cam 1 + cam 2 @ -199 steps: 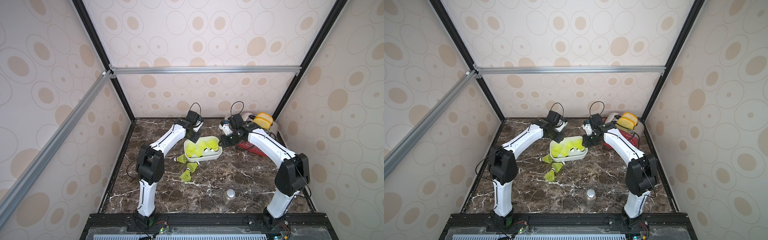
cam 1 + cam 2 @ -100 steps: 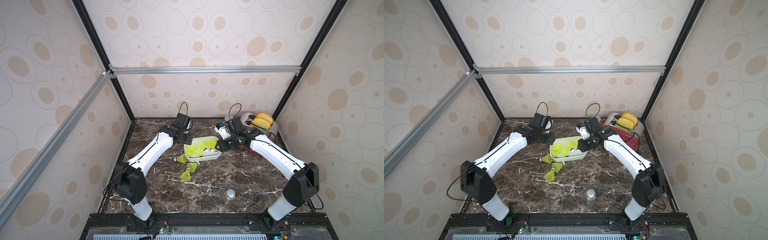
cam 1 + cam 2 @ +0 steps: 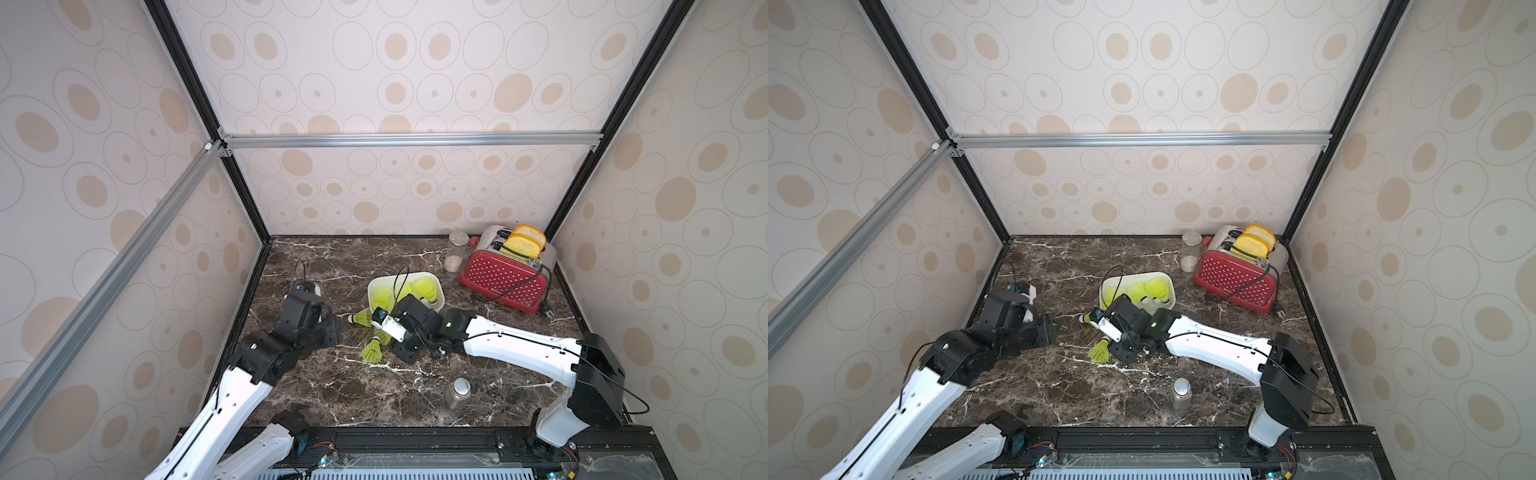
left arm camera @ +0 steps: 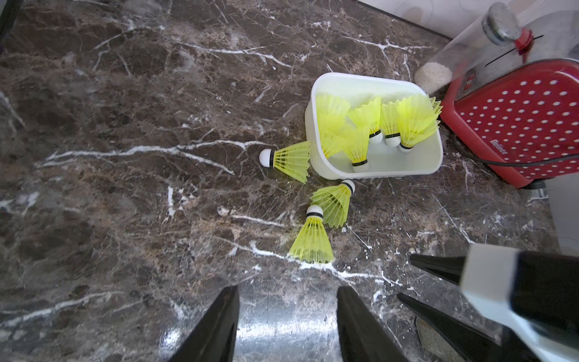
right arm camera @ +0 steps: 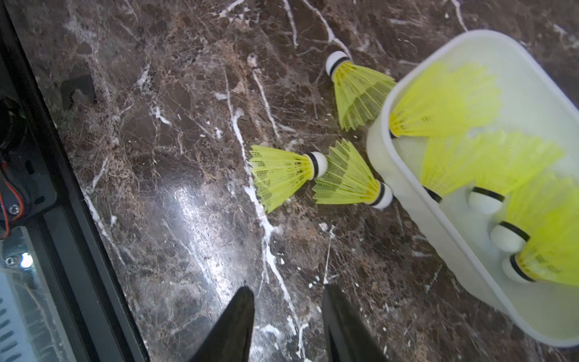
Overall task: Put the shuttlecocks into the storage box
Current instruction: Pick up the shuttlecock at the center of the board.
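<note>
The white storage box [image 3: 415,275] [image 3: 1142,275] stands mid-table with several neon yellow shuttlecocks inside [image 4: 407,125] [image 5: 454,103]. Three more shuttlecocks lie on the marble just outside it: one by its corner [image 4: 289,160] [image 5: 357,91] [image 3: 362,318], and two end to end [image 4: 333,200] [image 4: 313,241] [image 5: 347,178] [image 5: 279,175]. My right gripper [image 5: 288,286] [image 3: 402,354] hovers open and empty close in front of that pair. To the left of them my left gripper [image 4: 286,288] [image 3: 330,334] is open and empty, high over the table.
A red dotted toaster [image 3: 505,282] with bread slices [image 3: 525,243] and a trailing black cord [image 3: 519,286] stands at the back right, right of the box. A jar of white grains [image 3: 455,257] is beside it. Another jar [image 3: 457,392] stands near the front edge.
Both arms have drawn back from the box toward the front. The left gripper moved left and forward; the right swung down in front of the box near the loose shuttlecocks, its jaws a little wider.
</note>
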### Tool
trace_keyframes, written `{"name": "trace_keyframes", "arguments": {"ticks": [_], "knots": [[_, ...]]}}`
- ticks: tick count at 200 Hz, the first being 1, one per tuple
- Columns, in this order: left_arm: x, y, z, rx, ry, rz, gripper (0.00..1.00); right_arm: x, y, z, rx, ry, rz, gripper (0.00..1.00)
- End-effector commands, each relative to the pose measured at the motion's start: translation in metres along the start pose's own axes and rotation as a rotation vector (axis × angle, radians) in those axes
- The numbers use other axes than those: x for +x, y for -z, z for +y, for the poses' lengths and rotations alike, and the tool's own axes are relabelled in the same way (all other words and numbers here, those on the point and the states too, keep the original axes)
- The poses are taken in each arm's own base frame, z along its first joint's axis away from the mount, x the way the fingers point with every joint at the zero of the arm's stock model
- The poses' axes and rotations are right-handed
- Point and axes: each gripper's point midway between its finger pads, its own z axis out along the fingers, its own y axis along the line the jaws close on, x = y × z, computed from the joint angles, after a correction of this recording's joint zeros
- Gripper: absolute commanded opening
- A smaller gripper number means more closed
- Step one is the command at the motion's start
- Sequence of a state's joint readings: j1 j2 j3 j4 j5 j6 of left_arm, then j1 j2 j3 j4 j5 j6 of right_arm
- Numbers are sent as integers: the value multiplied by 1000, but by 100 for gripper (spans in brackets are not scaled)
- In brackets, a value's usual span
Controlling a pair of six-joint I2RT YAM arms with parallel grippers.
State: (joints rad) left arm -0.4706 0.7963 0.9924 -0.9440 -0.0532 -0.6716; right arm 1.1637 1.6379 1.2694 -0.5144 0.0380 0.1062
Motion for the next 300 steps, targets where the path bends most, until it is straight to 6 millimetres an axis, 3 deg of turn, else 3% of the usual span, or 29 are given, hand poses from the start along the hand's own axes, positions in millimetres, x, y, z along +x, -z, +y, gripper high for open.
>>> {"name": "trace_keyframes", "arguments": {"ticks": [1, 60, 124, 177, 207, 246, 267, 300], "knots": [[37, 15, 25, -28, 61, 65, 53, -4, -24, 5, 89, 105, -3, 42], [77, 47, 49, 11, 97, 67, 52, -4, -67, 5, 174, 166, 84, 43], [84, 56, 52, 31, 78, 69, 52, -7, -91, 2, 194, 132, 145, 41], [80, 58, 51, 37, 46, 51, 52, 0, -100, -5, 183, 40, 236, 20], [78, 58, 49, 47, 43, 39, 52, -6, -84, -11, 157, -24, 226, 0], [68, 57, 43, 53, -3, 22, 51, -30, -42, -14, 52, -193, 230, 0], [60, 56, 37, 61, -22, 12, 51, -28, -21, -14, -34, -350, 265, 0], [46, 50, 24, 84, -36, 3, 50, -21, 13, -32, -101, -611, 315, 0]]}}
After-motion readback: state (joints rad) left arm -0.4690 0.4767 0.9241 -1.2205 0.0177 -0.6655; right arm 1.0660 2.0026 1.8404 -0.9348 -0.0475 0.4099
